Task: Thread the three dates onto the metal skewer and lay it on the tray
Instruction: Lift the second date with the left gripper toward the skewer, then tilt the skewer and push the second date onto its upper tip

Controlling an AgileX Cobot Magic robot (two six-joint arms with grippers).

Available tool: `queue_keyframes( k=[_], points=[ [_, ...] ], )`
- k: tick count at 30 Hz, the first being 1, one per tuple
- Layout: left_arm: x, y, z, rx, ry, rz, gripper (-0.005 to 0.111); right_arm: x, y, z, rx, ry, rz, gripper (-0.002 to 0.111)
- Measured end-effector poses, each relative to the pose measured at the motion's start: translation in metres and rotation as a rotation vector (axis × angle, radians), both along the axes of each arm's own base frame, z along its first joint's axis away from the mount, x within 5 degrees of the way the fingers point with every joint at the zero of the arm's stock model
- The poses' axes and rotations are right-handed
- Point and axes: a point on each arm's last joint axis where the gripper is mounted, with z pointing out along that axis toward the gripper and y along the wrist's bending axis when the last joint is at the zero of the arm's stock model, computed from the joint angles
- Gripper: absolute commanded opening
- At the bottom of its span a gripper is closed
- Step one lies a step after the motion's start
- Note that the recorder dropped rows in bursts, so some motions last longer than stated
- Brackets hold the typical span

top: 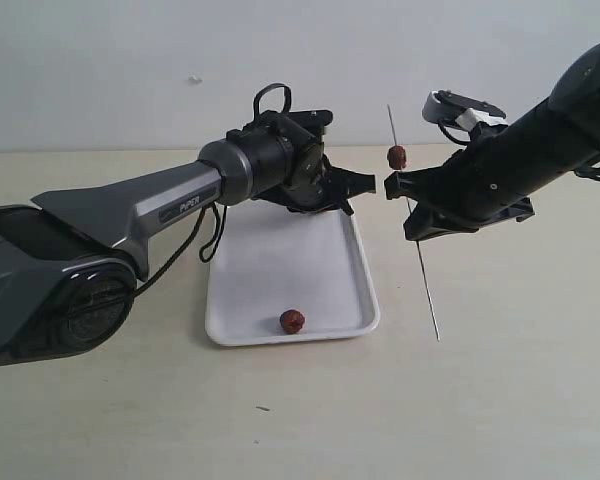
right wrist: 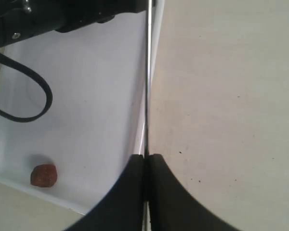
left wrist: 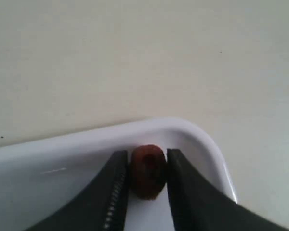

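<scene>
Left tool [left wrist: 147,155] clamps a date [left wrist: 147,174] — right tool [right wrist: 146,158] pinches the skewer [right wrist: 147,72].

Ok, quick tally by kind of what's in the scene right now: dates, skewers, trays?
Flat white rectangular tray: 1
Thin grey metal skewer: 1
Small reddish-brown wrinkled dates: 3, one threaded on the skewer, one loose on the tray, one in the left gripper
Total: 5

place: robot lab test bench | evidence: grey robot arm [top: 170,205] and black robot arm [top: 540,140] over plain beige desk [top: 500,400] | backdrop: blank white wall [top: 130,70]
</scene>
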Motion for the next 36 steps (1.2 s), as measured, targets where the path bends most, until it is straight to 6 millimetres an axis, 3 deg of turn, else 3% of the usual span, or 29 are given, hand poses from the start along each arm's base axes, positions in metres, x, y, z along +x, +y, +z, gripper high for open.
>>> queue_keyframes(
  k=[2,7,14,18,23,29,36],
  points=[
    [0.000,0.000,0.000,0.001,0.000,-0.001,0.026,0.000,0.000,0.000,-0.001,-0.002,-0.001,0.000],
    [0.000,0.000,0.000,0.001,0.000,-0.001,0.007,0.000,0.000,0.000,-0.002,-0.002,0.000,0.000],
    [0.000,0.000,0.000,0.000,-0.002,-0.002,0.015,0.000,0.000,0.000,-0.003,-0.005,-0.002,0.000],
    [-0.001,0.001,0.000,0.028,0.005,-0.019,0.014,0.001,0.000,0.000,-0.004,-0.008,-0.001,0.000],
    [-0.006,0.008,0.015,0.120,0.053,-0.045,0.014,-0.001,0.000,-0.002,-0.007,-0.004,0.005,0.000],
    [-0.017,0.004,0.048,0.086,0.118,-0.134,0.014,-0.027,-0.001,-0.030,-0.016,0.100,0.033,0.000],
    [-0.029,-0.007,0.061,-0.089,0.232,-0.230,0.014,-0.064,0.006,-0.056,0.063,0.179,0.148,0.000]
  ],
)
